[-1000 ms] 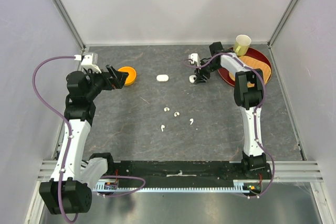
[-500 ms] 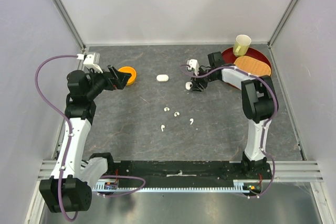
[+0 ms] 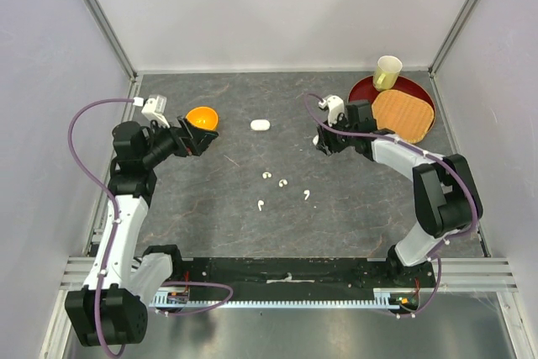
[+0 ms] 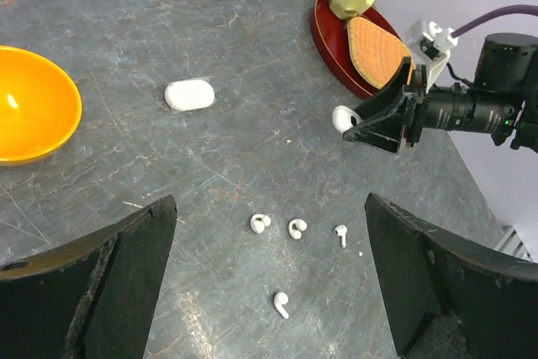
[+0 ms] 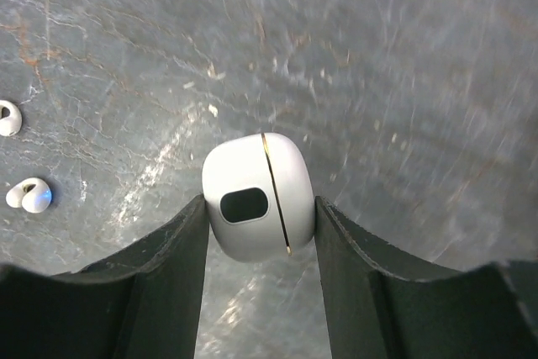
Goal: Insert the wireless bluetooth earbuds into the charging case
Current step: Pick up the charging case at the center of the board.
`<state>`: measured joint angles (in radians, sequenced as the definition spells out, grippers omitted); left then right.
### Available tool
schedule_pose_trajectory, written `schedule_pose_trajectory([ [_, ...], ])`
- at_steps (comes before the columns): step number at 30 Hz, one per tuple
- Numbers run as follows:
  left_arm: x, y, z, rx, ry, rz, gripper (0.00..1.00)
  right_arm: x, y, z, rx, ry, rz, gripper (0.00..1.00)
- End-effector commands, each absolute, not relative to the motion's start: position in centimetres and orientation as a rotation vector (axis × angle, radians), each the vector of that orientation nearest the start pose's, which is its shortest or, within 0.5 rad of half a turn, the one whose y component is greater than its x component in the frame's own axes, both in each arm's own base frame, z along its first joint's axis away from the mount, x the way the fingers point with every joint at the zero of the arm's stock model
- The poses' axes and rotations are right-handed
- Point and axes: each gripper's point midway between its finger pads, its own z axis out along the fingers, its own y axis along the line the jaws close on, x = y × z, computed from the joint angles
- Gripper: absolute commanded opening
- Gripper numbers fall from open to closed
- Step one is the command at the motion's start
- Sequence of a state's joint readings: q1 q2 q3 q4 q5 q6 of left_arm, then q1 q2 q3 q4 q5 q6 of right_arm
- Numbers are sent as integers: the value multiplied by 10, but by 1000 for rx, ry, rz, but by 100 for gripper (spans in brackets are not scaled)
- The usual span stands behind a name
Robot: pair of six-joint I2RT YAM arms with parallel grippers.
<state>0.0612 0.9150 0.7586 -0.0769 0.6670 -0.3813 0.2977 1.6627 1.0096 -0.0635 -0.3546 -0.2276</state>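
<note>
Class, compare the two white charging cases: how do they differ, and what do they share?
The loose case lies alone on the table; the gripped case is clamped in the right gripper. The loose case shows a plain side; the gripped case shows a seam and a dark oval mark. Both are small, white, rounded and closed.

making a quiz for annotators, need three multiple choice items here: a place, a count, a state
1. Where is the orange bowl? A far left, by the left end effector; B far right corner; C dead centre.
2. How many loose earbuds? A two; B four; C six.
3. Right end effector: A open, empty; B shut on an earbud; C shut on a white charging case.
Answers: A, top view shows it beside that arm's tip; B, four lie mid-scene; C, wrist view shows the case pinched both sides.
</note>
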Motion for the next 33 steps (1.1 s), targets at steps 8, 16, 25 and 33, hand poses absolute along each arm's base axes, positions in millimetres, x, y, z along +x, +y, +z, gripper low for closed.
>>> schedule_pose_trajectory([
  [8,291,-106,271,94,1794,-853,99,379,146,67,-182,2281,290,12],
  [16,289,-106,268,89,1799,-849,99,371,133,37,-69,2331,205,20],
  [25,290,-105,267,81,1804,-850,99,368,139,24,-83,2369,194,38],
  [33,290,-106,266,82,1809,-853,99,368,146,32,-187,2371,221,56],
])
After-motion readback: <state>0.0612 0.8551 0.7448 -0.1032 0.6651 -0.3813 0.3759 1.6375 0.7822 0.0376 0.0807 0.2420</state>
